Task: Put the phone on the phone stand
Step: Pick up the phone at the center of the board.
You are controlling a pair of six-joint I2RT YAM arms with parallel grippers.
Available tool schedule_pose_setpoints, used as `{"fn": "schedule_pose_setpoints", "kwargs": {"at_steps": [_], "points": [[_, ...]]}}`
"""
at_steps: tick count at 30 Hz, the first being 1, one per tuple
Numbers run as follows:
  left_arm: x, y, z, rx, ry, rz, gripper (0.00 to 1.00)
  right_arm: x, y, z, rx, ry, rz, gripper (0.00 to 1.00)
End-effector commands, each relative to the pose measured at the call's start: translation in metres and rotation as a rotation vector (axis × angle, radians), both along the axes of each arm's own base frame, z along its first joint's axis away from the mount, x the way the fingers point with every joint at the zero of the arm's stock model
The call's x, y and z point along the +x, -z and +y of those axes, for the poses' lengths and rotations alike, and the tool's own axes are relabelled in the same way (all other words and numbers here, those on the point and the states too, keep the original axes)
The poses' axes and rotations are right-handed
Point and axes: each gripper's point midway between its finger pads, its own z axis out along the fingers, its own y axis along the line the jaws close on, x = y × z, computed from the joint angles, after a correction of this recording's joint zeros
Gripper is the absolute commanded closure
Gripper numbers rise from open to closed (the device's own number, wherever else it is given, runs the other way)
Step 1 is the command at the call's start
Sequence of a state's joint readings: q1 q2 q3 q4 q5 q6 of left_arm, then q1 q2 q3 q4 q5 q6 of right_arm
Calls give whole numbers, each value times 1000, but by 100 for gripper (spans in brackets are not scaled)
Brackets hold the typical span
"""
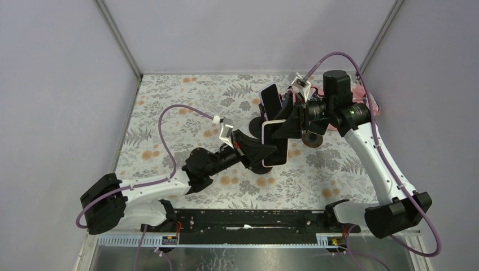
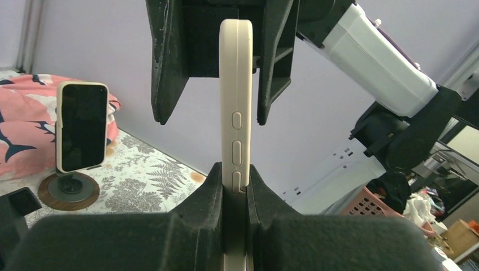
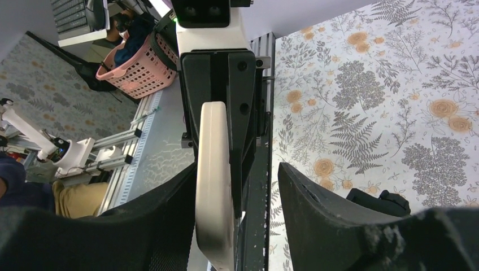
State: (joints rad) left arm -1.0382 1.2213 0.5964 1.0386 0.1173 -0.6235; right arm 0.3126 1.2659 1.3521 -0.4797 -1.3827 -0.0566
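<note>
The left claw [image 2: 234,180] is pinching the cream-cased phone [image 2: 236,101] by one end, holding it in the air above the bench [image 1: 186,107]. The right claw [image 2: 214,116] is spreading wide around the other end. The stand [image 2: 68,192] nearby is carrying another phone [image 2: 82,127].

We can read no text, brand, number or sign in any view. The cream-cased phone [image 2: 237,84] shows us its plain edge with three unmarked buttons and its blank black screen. The second phone in a pale case [image 2: 82,125], upright on a round dark-based stand [image 2: 69,193], has a black, blank screen. Small tags [image 1: 169,239] on the black metal rail [image 1: 248,217] are too tiny for us to make out.
</note>
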Motion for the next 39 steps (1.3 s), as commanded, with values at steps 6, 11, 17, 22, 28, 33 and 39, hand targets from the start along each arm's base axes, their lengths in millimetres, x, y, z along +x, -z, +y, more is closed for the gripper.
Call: {"fn": "schedule_pose_setpoints", "kwargs": {"at_steps": [6, 11, 17, 22, 28, 33, 39], "points": [[-18, -46, 30, -55, 62, -109, 100, -27, -16, -9, -2, -45, -159, 41], [-21, -44, 31, -24, 103, -115, 100, -37, -14, -4, 1, -87, -154, 41], [-23, -38, 20, 11, 165, -111, 100, -43, -12, 3, -2, -123, -140, 41], [-22, -40, 17, 10, 176, -114, 100, -44, -1, 6, -37, -121, -137, 44], [-21, -38, 19, 13, 172, -113, 100, -46, 6, 7, -68, -125, -143, 60], [-22, -35, 20, 16, 171, -111, 100, -48, 2, 7, -57, -135, -146, 65], [-23, -31, 21, 25, 180, -109, 100, -50, -7, 8, -38, -148, -142, 63]]}}
